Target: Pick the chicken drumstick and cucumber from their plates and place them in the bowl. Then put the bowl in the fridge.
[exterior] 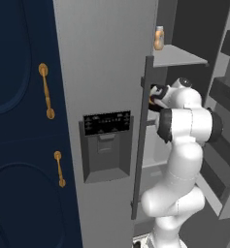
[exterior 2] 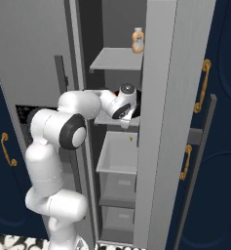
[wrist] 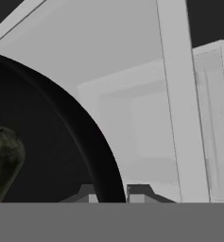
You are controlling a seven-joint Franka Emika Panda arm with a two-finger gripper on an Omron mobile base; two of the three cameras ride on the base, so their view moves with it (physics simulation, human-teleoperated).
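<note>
- Arm reached into the open fridge (exterior: 106, 58), hand (wrist: 111, 191) at the middle shelf (exterior 2: 118, 121), seen in both base views.
- Hand view: black bowl (wrist: 61, 142) took up the left side, its rim running between the two finger tips (wrist: 139, 191), one tip inside the rim, one outside. Looked like the hand was clamped on the bowl rim, tho contact itself sat at the frame edge.
- Cucumber (wrist: 2, 160) lay inside the bowl, dark green, at the left edge of the hand view.
- Chicken drumstick: an orange bit showed by the hand in the left base view, too small to call for sure.
- Bowl in the left base view (exterior: 154, 102) was a dark sliver at the hand, at shelf level inside the fridge.
- Orange bottle (exterior 2: 138, 40) stood on the upper shelf, well apart from the hand.
- Navy cabinets w/ gold handles (exterior: 46, 91) flanked the fridge.
- Progress, judged: cucumber step done; bowl was at or just over the shelf, near the end. Left: set it down if not resting yet, let go, pull arm out.
</note>
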